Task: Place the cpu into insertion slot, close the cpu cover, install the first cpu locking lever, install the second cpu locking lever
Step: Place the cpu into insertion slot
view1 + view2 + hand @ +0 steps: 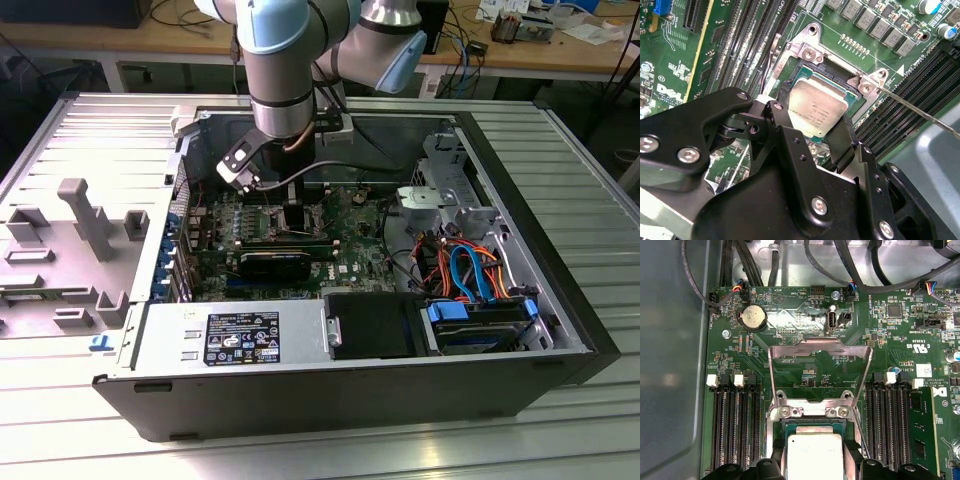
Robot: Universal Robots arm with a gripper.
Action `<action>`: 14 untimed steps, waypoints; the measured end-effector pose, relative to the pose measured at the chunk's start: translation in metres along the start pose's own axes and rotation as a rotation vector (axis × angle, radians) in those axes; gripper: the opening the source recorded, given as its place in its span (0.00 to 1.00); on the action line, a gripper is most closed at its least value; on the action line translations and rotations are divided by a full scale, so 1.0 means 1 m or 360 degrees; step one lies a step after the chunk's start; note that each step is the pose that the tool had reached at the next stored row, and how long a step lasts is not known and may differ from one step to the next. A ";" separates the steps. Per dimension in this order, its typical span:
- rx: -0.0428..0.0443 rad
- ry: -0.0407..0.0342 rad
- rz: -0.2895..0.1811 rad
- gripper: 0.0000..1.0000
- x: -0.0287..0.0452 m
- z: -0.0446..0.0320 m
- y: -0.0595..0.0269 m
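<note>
In both wrist views the cpu (817, 107) (815, 452), a flat square chip with a silvery top, sits level between my two black fingers (787, 120). It is right over the insertion slot (812, 67), whose dark centre and metal rim show around its far edge. Whether it rests fully in the slot I cannot tell. My gripper (815, 122) (815, 467) (290, 210) is shut on the chip's two opposite sides. The cpu cover (812, 406), a thin windowed metal frame, stands tilted up and open beyond the slot. One thin locking lever (910, 107) sticks out free to the side.
Long black memory slots (732, 430) (887, 425) run on both sides of the socket. A coin battery (752, 317) and cable plugs lie beyond the cover. In the exterior view a long black card (275, 262), the power supply (230, 335) and a drive box (370, 325) stand nearer the case's front.
</note>
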State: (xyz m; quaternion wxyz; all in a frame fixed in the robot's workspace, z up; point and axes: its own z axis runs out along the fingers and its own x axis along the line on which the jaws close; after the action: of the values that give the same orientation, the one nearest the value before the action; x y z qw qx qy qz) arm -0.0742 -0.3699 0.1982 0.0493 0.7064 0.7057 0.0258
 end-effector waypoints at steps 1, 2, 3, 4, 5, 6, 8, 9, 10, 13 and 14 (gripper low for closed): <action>0.0000 0.0000 0.0001 0.54 0.0000 0.0004 0.0000; 0.0000 0.0000 0.0001 0.54 0.0000 0.0007 -0.0001; 0.0000 -0.0001 0.0001 0.54 0.0000 0.0008 -0.0001; 0.0000 -0.0001 0.0001 0.54 0.0000 0.0008 -0.0001; 0.0000 0.0000 0.0001 0.54 0.0000 0.0009 -0.0001; 0.0000 0.0000 0.0001 0.54 0.0000 0.0010 -0.0001; 0.0000 0.0000 0.0001 0.54 0.0000 0.0010 -0.0001; 0.0000 0.0000 0.0001 0.54 0.0000 0.0010 -0.0001; 0.0000 0.0000 0.0001 0.54 0.0000 0.0010 -0.0001; 0.0000 0.0000 0.0001 0.54 0.0000 0.0011 -0.0001; 0.0000 0.0000 0.0002 0.54 0.0000 0.0011 0.0000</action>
State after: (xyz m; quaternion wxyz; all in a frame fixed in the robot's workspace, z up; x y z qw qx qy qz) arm -0.0742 -0.3699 0.1971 0.0493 0.7068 0.7053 0.0257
